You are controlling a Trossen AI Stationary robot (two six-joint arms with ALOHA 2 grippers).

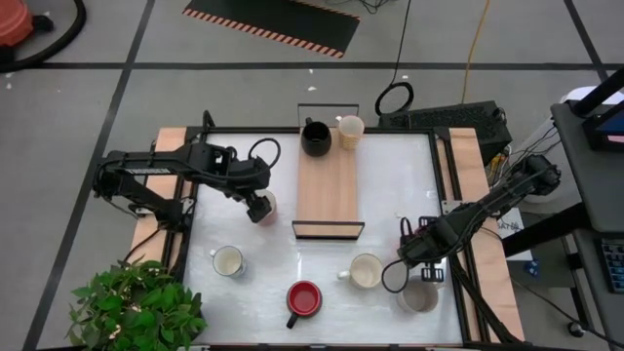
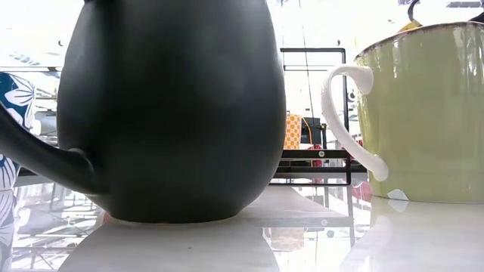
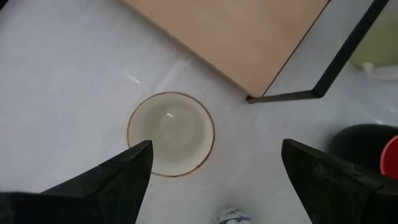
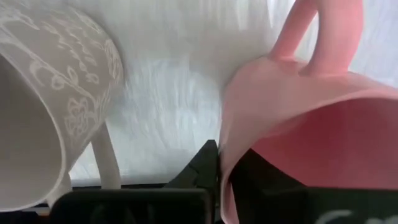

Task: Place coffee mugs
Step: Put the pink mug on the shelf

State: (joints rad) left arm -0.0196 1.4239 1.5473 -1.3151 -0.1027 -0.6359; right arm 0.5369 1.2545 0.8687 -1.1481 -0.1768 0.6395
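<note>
Light-wood tray at frame centre, white patterned mug beside pink ceramic mug, right gripper clamped on its rim, left gripper spread wide above cream mug, empty.

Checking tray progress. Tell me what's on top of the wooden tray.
The wooden tray carries a black mug and a cream mug at its far end; the rest of its top is bare wood.
</note>
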